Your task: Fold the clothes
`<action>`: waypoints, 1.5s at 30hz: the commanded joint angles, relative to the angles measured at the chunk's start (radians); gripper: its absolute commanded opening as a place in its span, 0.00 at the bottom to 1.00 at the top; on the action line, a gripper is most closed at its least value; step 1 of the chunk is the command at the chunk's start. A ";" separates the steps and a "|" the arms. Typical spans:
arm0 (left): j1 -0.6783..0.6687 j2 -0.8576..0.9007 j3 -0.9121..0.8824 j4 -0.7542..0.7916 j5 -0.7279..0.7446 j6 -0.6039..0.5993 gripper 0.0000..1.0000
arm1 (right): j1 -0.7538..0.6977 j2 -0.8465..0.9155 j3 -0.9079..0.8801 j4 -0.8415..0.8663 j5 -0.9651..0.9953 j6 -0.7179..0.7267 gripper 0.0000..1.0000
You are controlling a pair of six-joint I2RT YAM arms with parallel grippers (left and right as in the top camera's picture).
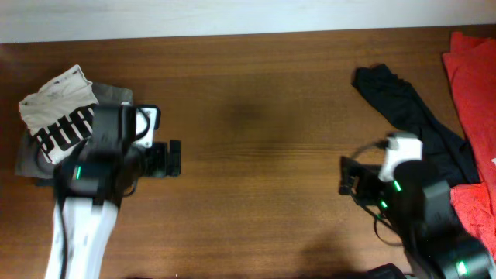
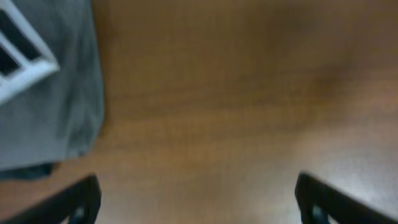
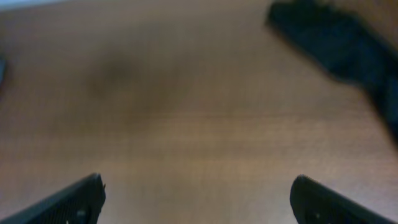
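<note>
Count: 2 arms, 2 grippers, 4 sorts of cloth. 1 white PUMA garment [image 1: 58, 108] is lying bunched at the far left of the table, black lettering facing up, w/ the left arm partly covering it. It is sitting on top of 1 grey garment [image 1: 115, 92], which is sticking out around it. In the left wrist view both are showing at the top left corner.

1 black garment [image 1: 411, 105] is sprawling at the right. Red cloth [image 1: 473, 85] is showing in 2 patches at the right edge; can't tell if 1 piece.

The left gripper [image 1: 174, 157] is hanging over bare wood w/ fingers spread wide, gripping nothing. The right gripper [image 1: 345, 177] is doing likewise, wide apart, nothing betw. the fingers.

The table [image 1: 256, 116] is showing as dark brown wood grain. A pale strip [image 1: 232, 15] is running along its far edge.
</note>
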 commanded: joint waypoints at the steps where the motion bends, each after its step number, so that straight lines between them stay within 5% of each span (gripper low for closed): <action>1: -0.016 -0.189 -0.164 0.200 -0.099 -0.010 0.99 | 0.007 -0.159 -0.174 0.146 0.283 0.026 0.99; 4: -0.016 -0.271 -0.228 0.291 -0.098 -0.010 0.99 | 0.008 -0.217 -0.239 0.169 0.294 0.026 0.99; 24: -0.016 -0.322 -0.240 0.263 -0.098 -0.010 0.99 | 0.008 -0.200 -0.285 0.047 0.294 0.026 0.99; 39: -0.016 -0.322 -0.240 0.263 -0.098 -0.010 0.99 | -0.095 -0.465 -0.327 -0.072 0.232 -0.012 0.99; 45: -0.016 -0.322 -0.240 0.262 -0.098 -0.010 0.99 | -0.183 -0.699 -0.478 0.117 0.002 -0.266 0.99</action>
